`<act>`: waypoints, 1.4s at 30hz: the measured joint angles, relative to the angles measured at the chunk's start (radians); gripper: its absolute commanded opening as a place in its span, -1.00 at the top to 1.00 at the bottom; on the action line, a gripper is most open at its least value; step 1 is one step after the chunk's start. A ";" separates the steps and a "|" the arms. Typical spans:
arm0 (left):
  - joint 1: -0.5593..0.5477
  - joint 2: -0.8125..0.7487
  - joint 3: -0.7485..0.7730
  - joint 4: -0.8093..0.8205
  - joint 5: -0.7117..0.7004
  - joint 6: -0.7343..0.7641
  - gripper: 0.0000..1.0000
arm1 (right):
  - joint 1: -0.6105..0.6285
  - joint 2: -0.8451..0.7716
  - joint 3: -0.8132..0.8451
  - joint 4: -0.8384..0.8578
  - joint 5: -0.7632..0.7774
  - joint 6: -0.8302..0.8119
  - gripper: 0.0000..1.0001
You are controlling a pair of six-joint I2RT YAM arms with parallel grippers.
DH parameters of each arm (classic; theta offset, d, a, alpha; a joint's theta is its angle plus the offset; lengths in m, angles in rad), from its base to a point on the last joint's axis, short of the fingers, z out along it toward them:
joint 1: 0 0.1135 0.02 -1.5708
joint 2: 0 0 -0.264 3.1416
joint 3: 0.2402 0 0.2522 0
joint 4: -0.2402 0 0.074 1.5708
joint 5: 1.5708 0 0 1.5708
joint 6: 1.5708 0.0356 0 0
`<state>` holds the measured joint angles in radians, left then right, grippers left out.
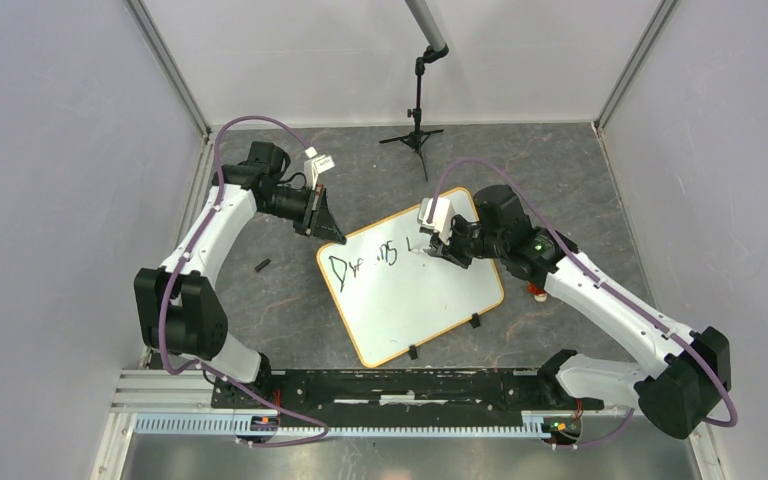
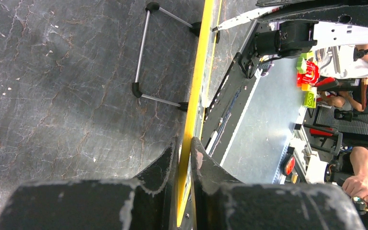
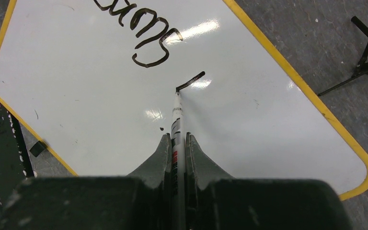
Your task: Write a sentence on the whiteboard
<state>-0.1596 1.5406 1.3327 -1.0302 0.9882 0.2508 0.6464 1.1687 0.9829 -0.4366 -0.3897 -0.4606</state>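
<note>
The whiteboard [image 1: 415, 300] lies tilted on the dark table, with a tan-orange rim and two black clips on its near edge. Black lettering [image 1: 365, 262] reading roughly "Dreams" runs along its top; it also shows in the right wrist view [image 3: 143, 28]. My left gripper [image 1: 324, 228] is shut on the board's far left corner; its fingers clamp the yellow rim [image 2: 186, 158]. My right gripper [image 1: 438, 245] is shut on a white marker [image 3: 176, 124]. The marker tip touches the board at the end of a short fresh stroke [image 3: 190, 81] to the right of the word.
A black tripod stand [image 1: 418, 120] stands at the back of the table. A small dark object [image 1: 262, 265], perhaps the marker cap, lies left of the board. A small red-and-orange toy [image 1: 537, 291] sits by the board's right edge under my right arm.
</note>
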 measured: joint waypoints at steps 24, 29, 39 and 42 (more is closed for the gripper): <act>-0.001 0.000 0.000 0.005 0.000 0.000 0.95 | -0.008 0.024 0.050 0.017 0.061 0.028 1.00; -0.003 0.002 0.000 0.003 -0.001 0.000 0.95 | -0.021 0.019 0.048 0.017 0.089 0.022 1.00; -0.004 0.003 0.000 -0.004 -0.001 0.000 0.95 | -0.026 -0.010 0.011 0.016 0.068 0.004 1.00; -0.004 0.003 0.000 -0.004 -0.002 0.000 0.95 | -0.026 -0.014 0.005 0.003 0.053 -0.005 1.00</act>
<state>-0.1635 1.5436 1.3331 -1.0344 0.9867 0.2508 0.6205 1.1545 0.9874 -0.4332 -0.3363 -0.4660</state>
